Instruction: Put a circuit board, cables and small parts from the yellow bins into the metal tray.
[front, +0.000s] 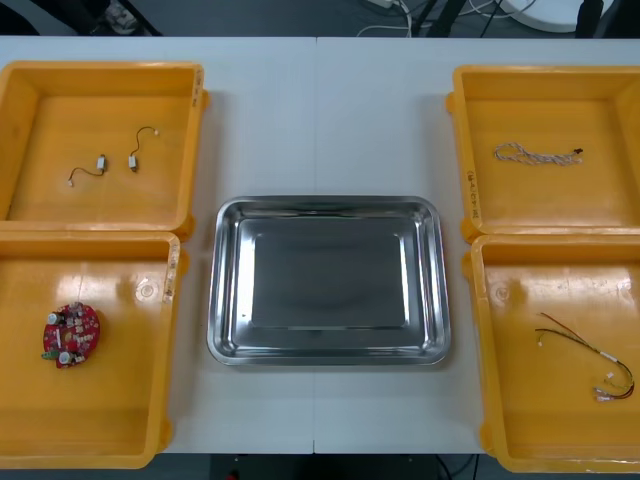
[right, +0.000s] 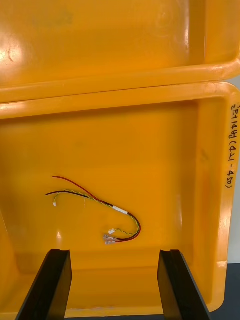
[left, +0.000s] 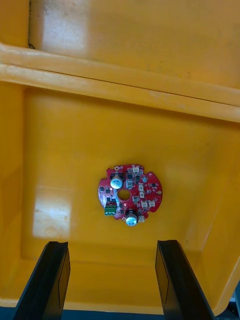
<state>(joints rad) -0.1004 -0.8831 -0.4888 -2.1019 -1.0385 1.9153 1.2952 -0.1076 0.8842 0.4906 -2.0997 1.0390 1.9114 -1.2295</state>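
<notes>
The bare, shiny metal tray (front: 328, 210) lies in the middle of the table. A round red circuit board (front: 71, 334) rests in the near left yellow bin (front: 90, 455); in the left wrist view the board (left: 130, 192) lies beyond my open left gripper (left: 112, 280). The red and yellow cable (front: 590, 360) lies in the near right yellow bin (front: 480, 330); in the right wrist view that cable (right: 100, 210) lies just ahead of my open right gripper (right: 115, 285). Nothing sits between either pair of fingers.
The far left yellow bin (front: 100, 68) holds two small metal parts (front: 115, 164) with thin leads. A twisted white cable (front: 536, 153) lies in the far right yellow bin (front: 545, 72). Bare table strips flank the tray.
</notes>
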